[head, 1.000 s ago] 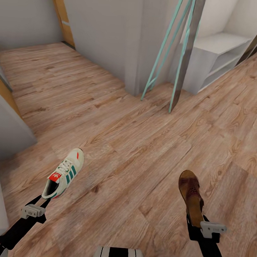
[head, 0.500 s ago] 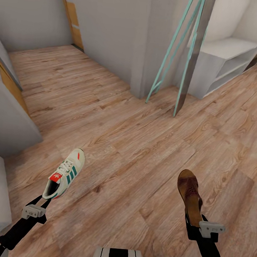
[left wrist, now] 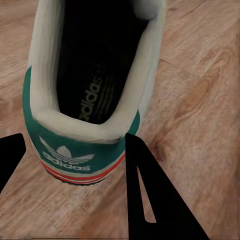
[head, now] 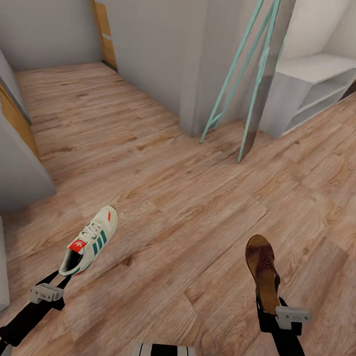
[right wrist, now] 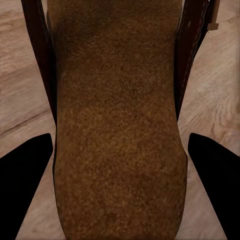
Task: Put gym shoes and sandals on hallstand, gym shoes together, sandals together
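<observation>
Currently your left claw (head: 62,282) grips a cream green-striped sneaker (head: 89,240) lower left; your right claw (head: 271,308) grips a dark brown leather sandal (head: 262,270) lower right.

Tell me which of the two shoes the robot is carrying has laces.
The gym shoe in the left gripper: cream-white with green stripes and white laces. The brown sandal in the right gripper is an open slip-on with no laces.

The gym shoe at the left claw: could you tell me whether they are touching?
Touching. The left wrist view shows the gym shoe heel wedged between the left claw fingers, one finger against its side.
</observation>
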